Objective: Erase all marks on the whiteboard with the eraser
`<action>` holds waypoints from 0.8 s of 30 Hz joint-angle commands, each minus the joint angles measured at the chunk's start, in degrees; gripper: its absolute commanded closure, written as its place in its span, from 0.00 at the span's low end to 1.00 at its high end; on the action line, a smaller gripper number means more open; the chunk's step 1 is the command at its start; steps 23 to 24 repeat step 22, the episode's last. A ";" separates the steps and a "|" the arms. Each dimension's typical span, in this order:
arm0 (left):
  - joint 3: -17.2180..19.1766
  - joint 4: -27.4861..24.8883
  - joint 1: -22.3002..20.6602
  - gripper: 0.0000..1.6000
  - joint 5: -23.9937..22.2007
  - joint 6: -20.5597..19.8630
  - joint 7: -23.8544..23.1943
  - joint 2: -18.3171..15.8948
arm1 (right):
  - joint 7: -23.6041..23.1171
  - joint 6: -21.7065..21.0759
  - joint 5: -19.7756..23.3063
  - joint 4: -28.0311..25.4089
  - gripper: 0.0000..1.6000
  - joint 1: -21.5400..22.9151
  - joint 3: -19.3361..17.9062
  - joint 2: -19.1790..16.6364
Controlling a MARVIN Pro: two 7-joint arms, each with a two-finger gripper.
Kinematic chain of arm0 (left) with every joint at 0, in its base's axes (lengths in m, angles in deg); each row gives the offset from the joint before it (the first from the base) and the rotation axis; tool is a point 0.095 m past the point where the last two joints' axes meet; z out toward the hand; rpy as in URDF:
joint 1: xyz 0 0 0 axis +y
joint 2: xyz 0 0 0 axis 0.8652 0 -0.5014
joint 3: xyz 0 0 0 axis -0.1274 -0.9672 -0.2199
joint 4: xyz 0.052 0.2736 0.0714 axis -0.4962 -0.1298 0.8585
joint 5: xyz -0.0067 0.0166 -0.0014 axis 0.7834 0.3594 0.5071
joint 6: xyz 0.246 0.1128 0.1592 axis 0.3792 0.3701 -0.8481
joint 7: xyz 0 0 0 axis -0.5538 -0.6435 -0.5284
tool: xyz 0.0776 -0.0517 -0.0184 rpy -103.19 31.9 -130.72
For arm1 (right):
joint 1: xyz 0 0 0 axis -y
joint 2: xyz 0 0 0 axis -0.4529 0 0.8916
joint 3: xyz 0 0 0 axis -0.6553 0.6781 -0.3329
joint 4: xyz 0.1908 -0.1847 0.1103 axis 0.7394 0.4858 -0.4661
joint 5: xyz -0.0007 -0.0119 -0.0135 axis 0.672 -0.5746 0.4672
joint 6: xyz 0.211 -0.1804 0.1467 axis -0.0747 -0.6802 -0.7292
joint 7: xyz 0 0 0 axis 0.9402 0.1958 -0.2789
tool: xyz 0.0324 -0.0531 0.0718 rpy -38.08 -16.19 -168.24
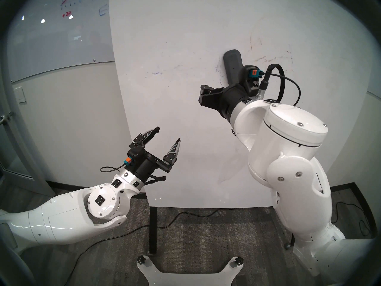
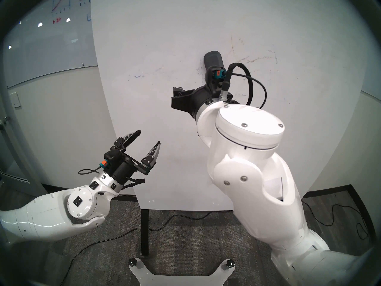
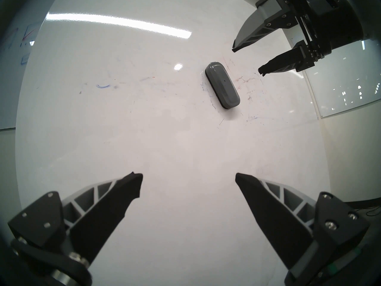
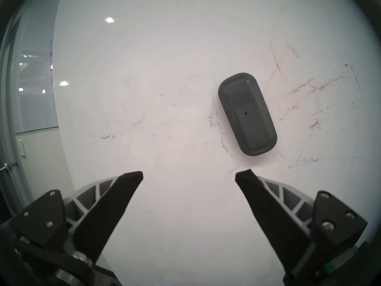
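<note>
The dark grey eraser clings to the white whiteboard, tilted, with nothing holding it. My right gripper is open, a short way off the board, and the eraser lies just beyond its right fingertip. Faint reddish smudged marks spread to the eraser's right, with scratchy blue strokes at its left edge. A short blue curve sits further left. Lower left, my left gripper is open and empty, facing the board.
A grey glass panel with red and blue graphs hangs on the wall behind, at the left. The whiteboard's black leg stands on the carpet, where cables run. A white base plate with two knobs is at the bottom.
</note>
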 commanded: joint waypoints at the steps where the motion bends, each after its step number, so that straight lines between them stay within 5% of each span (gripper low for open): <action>1: 0.57 -0.57 -0.47 0.00 -0.02 0.52 0.08 -0.01 | 1.48 0.01 -0.37 -0.51 0.00 0.35 -0.34 1.22; 24: 0.57 -0.57 -0.47 0.00 -0.02 0.53 0.08 -0.01 | 1.03 -0.51 -1.10 -0.50 0.00 -0.01 -0.63 1.85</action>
